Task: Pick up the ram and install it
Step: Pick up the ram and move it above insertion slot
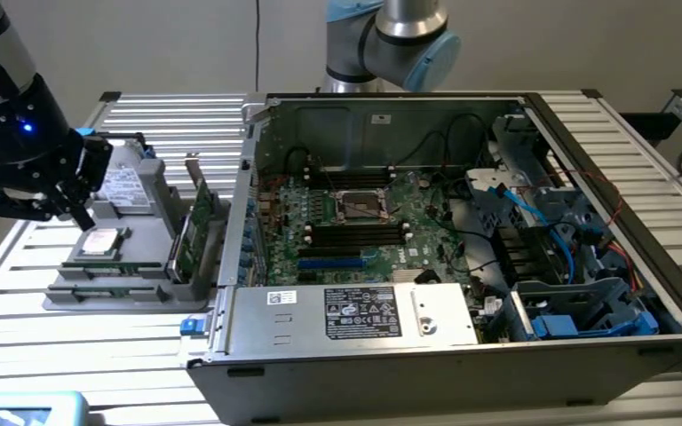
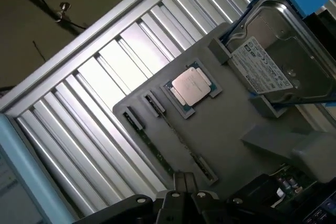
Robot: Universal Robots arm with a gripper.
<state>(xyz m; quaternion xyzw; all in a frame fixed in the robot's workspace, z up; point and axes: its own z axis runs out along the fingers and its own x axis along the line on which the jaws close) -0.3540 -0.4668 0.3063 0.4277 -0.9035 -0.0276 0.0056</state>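
The ram [image 2: 176, 138] is a slim green stick standing on edge in a slot of the grey parts tray [image 2: 220, 129], next to a square processor [image 2: 191, 86]. My gripper [image 2: 181, 181] hovers just above the tray near one end of the ram, its fingers pressed together and holding nothing. In the exterior view the gripper [image 1: 77, 216] hangs over the tray [image 1: 75, 297] at the exterior view's left, above the processor [image 1: 102, 240]. The ram [image 1: 102, 265] shows there as a thin green strip in the tray.
A hard drive [image 2: 273, 61] in a blue bracket sits on the tray, and a taller green card [image 1: 200, 217] stands upright at the tray's side. The open computer case [image 1: 625, 213] lies to the exterior view's right, with the motherboard's memory slots [image 1: 353, 235] exposed.
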